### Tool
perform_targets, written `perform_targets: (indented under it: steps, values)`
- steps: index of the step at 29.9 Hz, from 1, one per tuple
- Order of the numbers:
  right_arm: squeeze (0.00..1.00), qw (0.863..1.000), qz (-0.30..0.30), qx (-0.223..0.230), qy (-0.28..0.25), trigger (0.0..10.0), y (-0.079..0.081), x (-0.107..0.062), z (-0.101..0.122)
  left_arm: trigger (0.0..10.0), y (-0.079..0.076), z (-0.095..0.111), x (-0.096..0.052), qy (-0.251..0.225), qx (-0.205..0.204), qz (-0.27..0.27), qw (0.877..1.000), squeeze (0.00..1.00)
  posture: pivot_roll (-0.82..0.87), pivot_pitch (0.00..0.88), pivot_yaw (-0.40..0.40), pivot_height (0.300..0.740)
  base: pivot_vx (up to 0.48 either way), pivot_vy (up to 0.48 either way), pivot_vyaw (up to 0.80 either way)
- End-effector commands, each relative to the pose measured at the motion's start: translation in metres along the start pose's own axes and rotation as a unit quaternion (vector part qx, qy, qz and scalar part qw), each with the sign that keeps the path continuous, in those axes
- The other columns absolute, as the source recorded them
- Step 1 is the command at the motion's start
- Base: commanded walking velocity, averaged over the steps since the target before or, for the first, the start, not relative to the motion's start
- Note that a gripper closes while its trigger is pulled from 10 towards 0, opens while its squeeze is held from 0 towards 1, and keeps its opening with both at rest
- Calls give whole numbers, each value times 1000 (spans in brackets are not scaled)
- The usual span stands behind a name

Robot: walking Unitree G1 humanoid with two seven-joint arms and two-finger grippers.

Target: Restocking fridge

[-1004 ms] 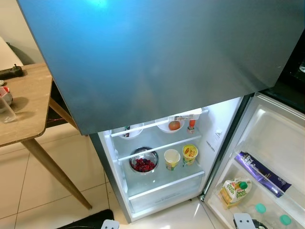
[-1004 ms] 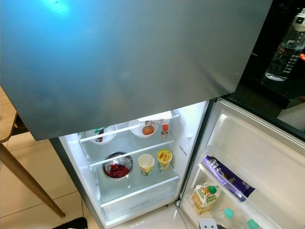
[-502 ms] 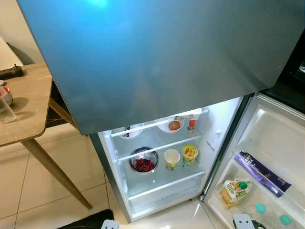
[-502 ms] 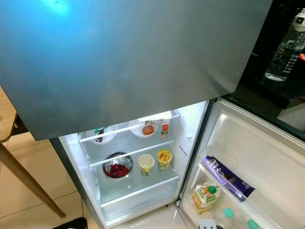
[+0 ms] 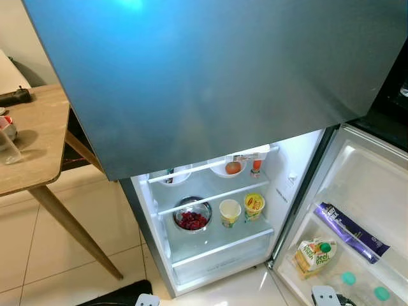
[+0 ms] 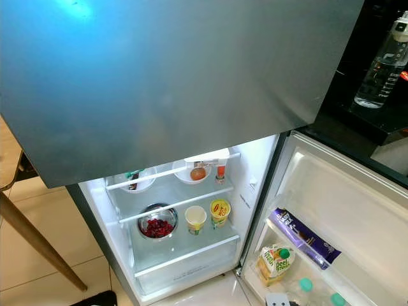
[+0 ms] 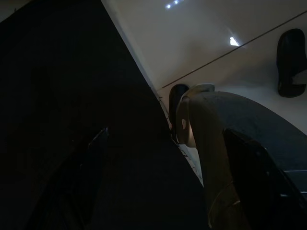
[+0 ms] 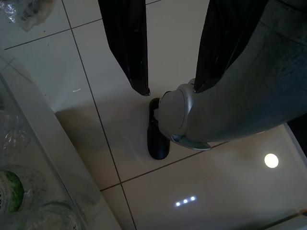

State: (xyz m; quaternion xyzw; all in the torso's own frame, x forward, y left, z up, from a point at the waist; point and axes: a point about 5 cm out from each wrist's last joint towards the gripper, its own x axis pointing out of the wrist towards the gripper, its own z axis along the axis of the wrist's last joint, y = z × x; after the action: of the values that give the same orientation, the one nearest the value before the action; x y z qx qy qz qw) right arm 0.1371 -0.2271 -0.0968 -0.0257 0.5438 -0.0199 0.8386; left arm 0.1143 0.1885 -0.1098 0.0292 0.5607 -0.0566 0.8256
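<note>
The fridge [image 5: 294, 167] stands before me with its lower compartment open and lit. On its glass shelves sit a steel bowl of red berries [image 5: 192, 215], a cream cup [image 5: 230, 212], a yellow cup [image 5: 254, 205], a white bowl holding an orange item [image 5: 231, 167] and a small red bottle [image 5: 256, 167]. The open door [image 5: 373, 182] at the right carries a purple packet [image 5: 350, 231] and a juice carton [image 5: 314, 254]. My right gripper [image 8: 170, 90] hangs open over the tiled floor, nothing between its fingers. My left gripper [image 7: 170, 182] hangs in shadow, fingers apart.
The shut grey freezer door [image 5: 210, 76] looms over the top of the view. A wooden table [image 5: 32, 146] with slanted legs stands at the left. A clear water bottle [image 6: 381, 64] rests on a dark counter at the right. A dark mat [image 5: 121, 294] lies at my feet.
</note>
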Motion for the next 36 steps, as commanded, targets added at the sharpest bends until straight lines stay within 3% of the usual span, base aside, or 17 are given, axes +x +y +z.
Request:
perform_targets:
  steps: [1, 36]
  values:
    - [0, 1000, 4, -4, 4, 10000, 2, 0, -2, 10000, 0, -6, -1, 12, -3, 0, 1000, 0, -65, 0, -16, 740, 0, 0, 0]
    - [0, 1000, 8, -8, 8, 10000, 6, 0, -5, 10000, 2, -8, -1, 14, 3, 3, 1000, 0, -69, 0, -11, 740, 0, 0, 0]
